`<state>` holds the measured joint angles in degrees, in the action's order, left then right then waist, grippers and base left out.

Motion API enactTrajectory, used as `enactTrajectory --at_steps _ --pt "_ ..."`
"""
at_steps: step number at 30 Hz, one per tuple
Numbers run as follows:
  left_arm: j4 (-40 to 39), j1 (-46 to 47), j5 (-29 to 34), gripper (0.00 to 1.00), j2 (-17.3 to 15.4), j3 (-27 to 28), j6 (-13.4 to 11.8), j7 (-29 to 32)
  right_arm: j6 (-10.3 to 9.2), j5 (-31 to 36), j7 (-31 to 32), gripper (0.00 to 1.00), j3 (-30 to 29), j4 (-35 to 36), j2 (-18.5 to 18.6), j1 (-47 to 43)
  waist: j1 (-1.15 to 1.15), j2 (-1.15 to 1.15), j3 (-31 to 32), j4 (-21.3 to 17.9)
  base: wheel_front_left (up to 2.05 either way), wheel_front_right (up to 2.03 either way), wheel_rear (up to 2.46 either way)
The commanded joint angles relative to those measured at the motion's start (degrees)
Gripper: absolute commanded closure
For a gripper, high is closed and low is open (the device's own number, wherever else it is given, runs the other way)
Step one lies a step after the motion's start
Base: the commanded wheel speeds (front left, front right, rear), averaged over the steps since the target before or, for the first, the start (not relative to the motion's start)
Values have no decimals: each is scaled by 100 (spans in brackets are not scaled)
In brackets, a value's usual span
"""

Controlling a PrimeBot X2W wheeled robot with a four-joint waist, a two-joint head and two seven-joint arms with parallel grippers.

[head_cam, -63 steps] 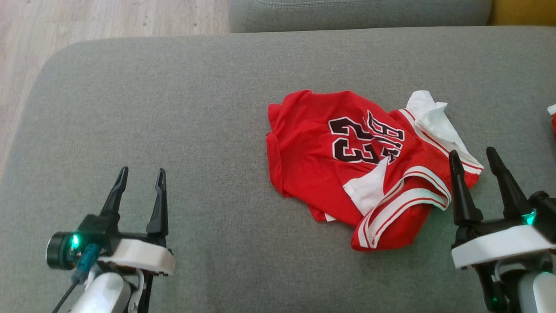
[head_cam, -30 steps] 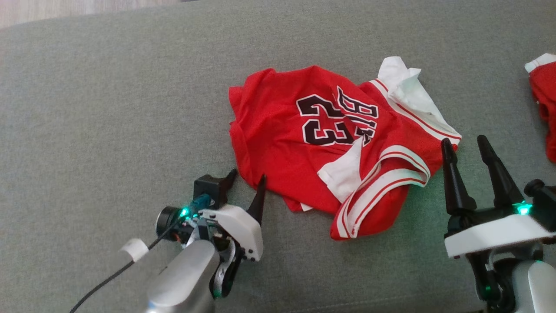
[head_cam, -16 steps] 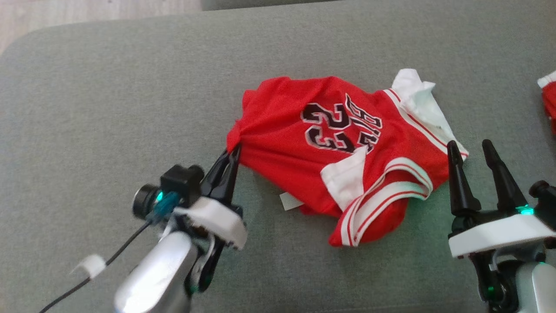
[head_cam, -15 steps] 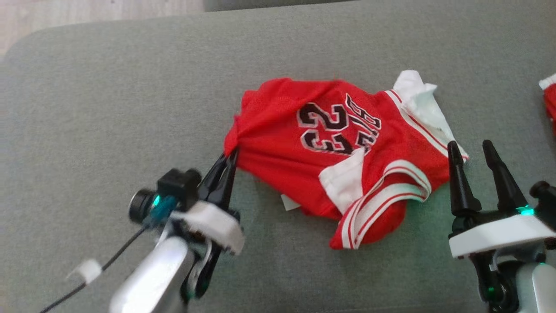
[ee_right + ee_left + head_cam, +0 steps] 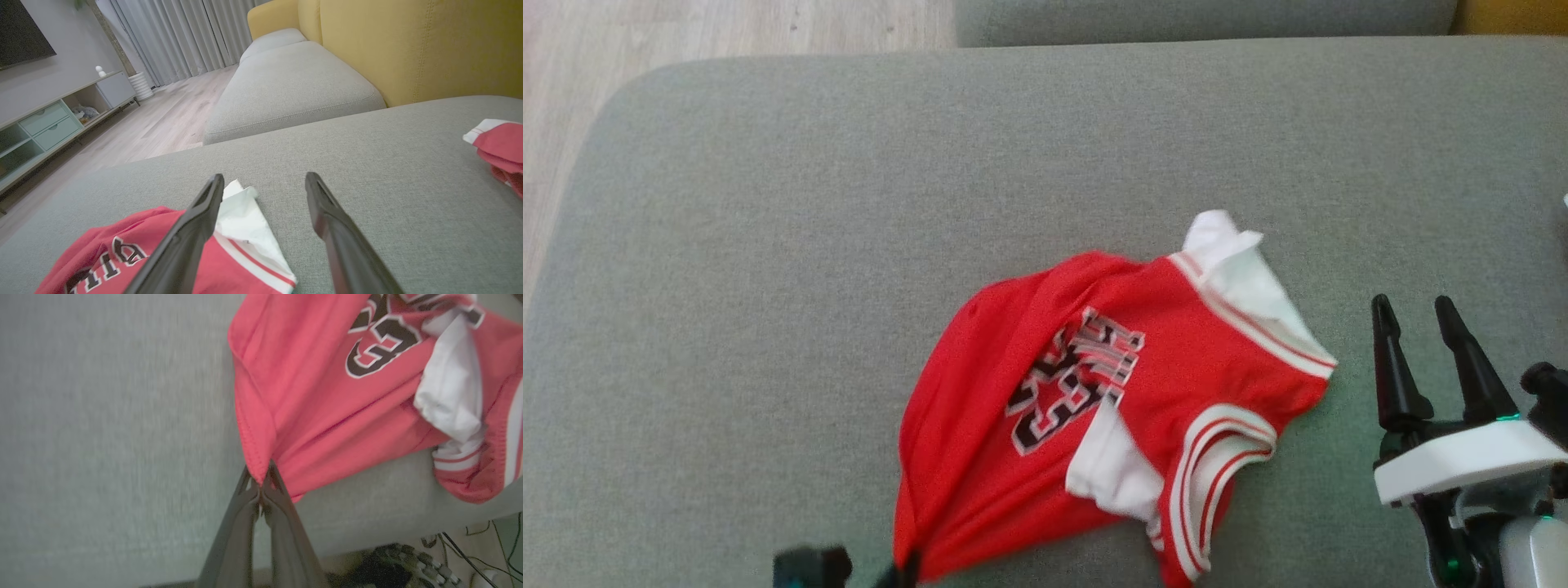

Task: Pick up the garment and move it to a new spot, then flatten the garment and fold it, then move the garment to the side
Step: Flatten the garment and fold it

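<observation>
Grey sofa cushion [image 5: 768, 245] across the scene, wooden floor [image 5: 727, 33] at far left, yellow backrest [image 5: 408, 49] at far right. Red jersey [image 5: 1045, 457] crumpled on the near middle of the cushion, white trim toward the right, one hem corner drawn to the near edge. Left gripper [image 5: 261, 482] clenched on that hem corner, fingers pressed together. Right gripper [image 5: 1411, 300] released, jaws apart, just right of the jersey, touching nothing. Second red cloth [image 5: 498, 151] well apart at far right
</observation>
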<state>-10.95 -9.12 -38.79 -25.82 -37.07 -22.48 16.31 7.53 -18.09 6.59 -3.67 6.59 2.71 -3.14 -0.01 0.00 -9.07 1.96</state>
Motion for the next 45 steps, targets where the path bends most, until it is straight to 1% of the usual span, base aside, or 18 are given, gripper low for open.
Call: enactTrajectory --at_steps 1,3,5,6,7,9,12,14,16,18,20,24,28,38,42,45 --pt "-6 60 -128 100 50 175 57 -80 -4 1 29 0 128 189 33 58 1 0 39 -3 0 0 0" --pt "354 -11 -272 100 227 114 245 -240 -4 18 70 0 137 203 30 59 1 0 72 -10 0 0 0" --pt "672 32 -349 100 475 160 410 -612 -4 33 105 0 135 231 28 51 1 0 112 -17 0 0 0" --pt "816 82 -336 51 563 175 484 -796 -4 49 120 0 129 256 27 42 1 0 126 -18 0 0 0" --pt "931 165 -275 0 625 205 546 -1016 -4 64 136 0 124 284 26 32 1 0 146 -19 0 0 0" --pt "1073 335 -160 0 721 284 652 -1438 -4 116 173 0 119 360 25 12 1 0 182 -16 0 0 0" --pt "1177 603 124 0 699 466 650 -2023 -4 194 242 0 162 507 36 2 1 0 237 -25 0 0 0" --pt "1178 802 372 0 604 622 554 -2371 -4 243 291 0 184 622 66 16 1 0 249 -26 0 0 0" --pt "1161 1048 693 0 432 771 404 -2641 -4 295 338 0 201 741 112 39 1 0 237 -18 0 0 0" --pt "1159 1307 978 0 265 881 268 -2761 -4 331 399 0 225 842 156 60 1 0 224 -3 0 0 0" --pt "1142 1548 1176 0 130 969 195 -2821 -4 363 454 0 246 920 196 72 1 0 220 4 0 0 0" --pt "1189 1910 1343 0 -77 1067 209 -2813 -4 403 529 0 247 1018 264 73 1 0 218 -1 0 0 0" --pt "1260 2045 1353 0 -193 1058 249 -2619 -4 399 563 0 261 1044 264 57 1 0 224 -41 0 0 0" --pt "1280 2060 1252 0 -205 1063 253 -2511 -4 367 622 0 251 1007 226 56 1 0 183 -94 0 0 0" --pt "1275 2054 1214 0 -179 1055 247 -2508 -4 408 885 0 344 843 313 68 1 0 150 -83 0 0 0" --pt "1270 2101 1207 0 -132 1026 254 -2521 -4 391 1187 0 591 522 481 160 1 0 57 -32 0 0 0"
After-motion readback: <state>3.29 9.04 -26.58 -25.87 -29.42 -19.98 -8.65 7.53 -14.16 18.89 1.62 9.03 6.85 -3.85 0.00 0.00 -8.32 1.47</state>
